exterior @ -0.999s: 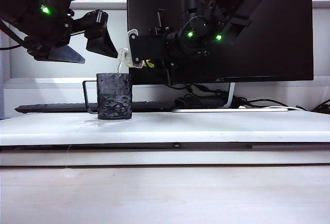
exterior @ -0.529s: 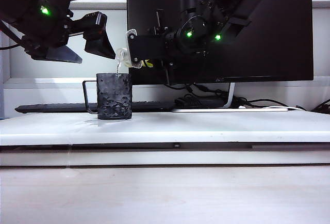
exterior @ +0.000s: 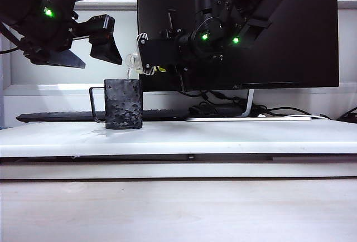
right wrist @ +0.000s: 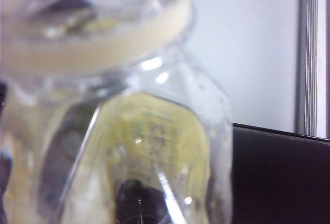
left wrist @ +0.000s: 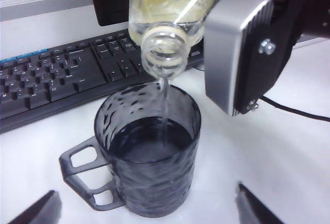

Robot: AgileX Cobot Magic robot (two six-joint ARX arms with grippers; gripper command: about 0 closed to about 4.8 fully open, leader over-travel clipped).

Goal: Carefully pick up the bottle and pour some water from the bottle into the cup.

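Observation:
The dark, bumpy cup stands on the white table, its thin handle toward the left. My right gripper is shut on the clear bottle and holds it tipped over, mouth just above the cup's rim. In the left wrist view a thin stream of water runs from the bottle into the cup, which holds a dark pool. My left gripper hovers open up and to the left of the cup; its fingertips are well clear of the cup. The yellow-labelled bottle fills the right wrist view.
A black keyboard lies just behind the cup. A large black monitor stands behind the right arm, with cables at its foot. The table's front edge runs across the exterior view.

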